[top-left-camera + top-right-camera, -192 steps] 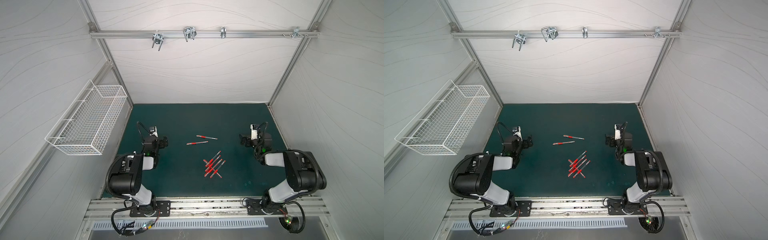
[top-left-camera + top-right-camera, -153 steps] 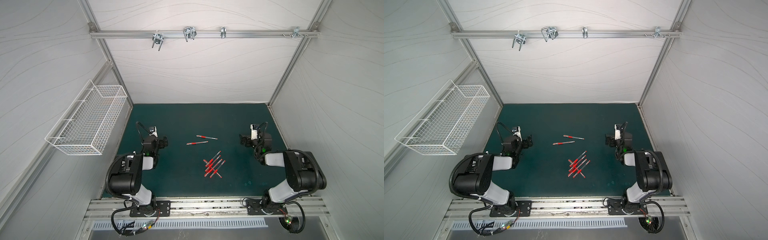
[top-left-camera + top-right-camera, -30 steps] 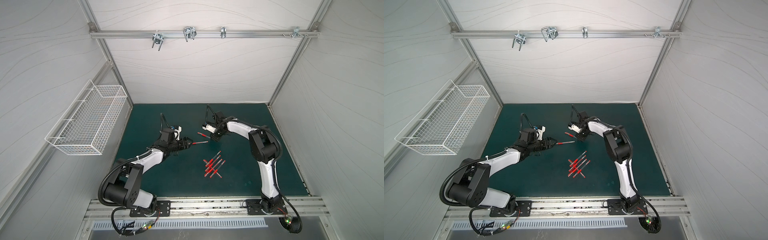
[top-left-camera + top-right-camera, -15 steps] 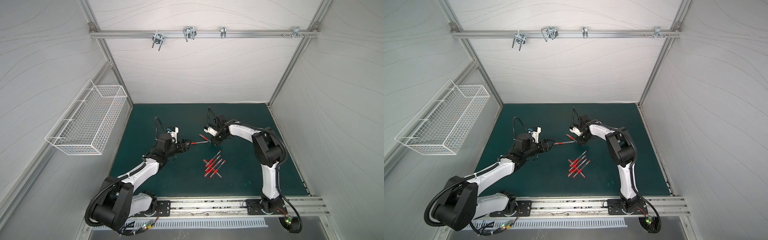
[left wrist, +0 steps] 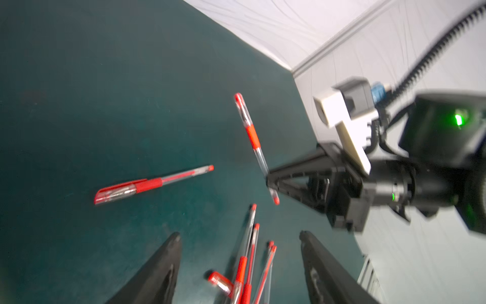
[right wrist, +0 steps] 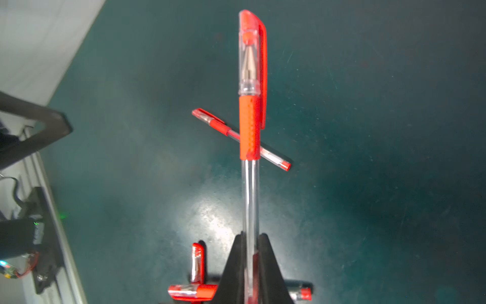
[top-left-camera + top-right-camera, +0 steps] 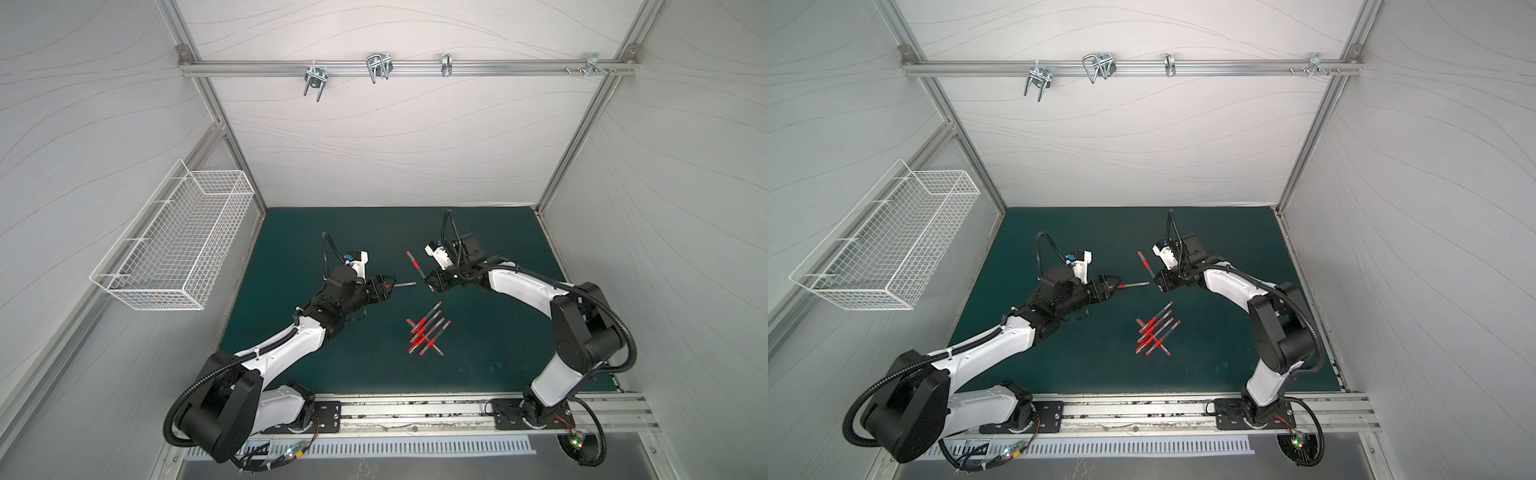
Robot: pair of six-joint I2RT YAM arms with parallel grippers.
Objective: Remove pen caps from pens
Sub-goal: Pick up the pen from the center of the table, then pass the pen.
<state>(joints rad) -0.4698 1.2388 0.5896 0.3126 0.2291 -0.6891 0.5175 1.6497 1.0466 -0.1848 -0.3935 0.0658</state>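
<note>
The right gripper [image 6: 251, 242] pinches a capped pen [image 6: 249, 131] by its barrel, above the mat [image 7: 291, 232]; the left gripper [image 5: 239, 233] hangs spread, empty. A second capped pen [image 5: 155, 184] lies flat. No loose cap by the pile [image 7: 426, 332]: most work remains, I think.

The green mat [image 7: 291, 232] bears a pen pile [image 7: 424, 336] and 1 separate capped pen [image 5: 147, 184].
</note>
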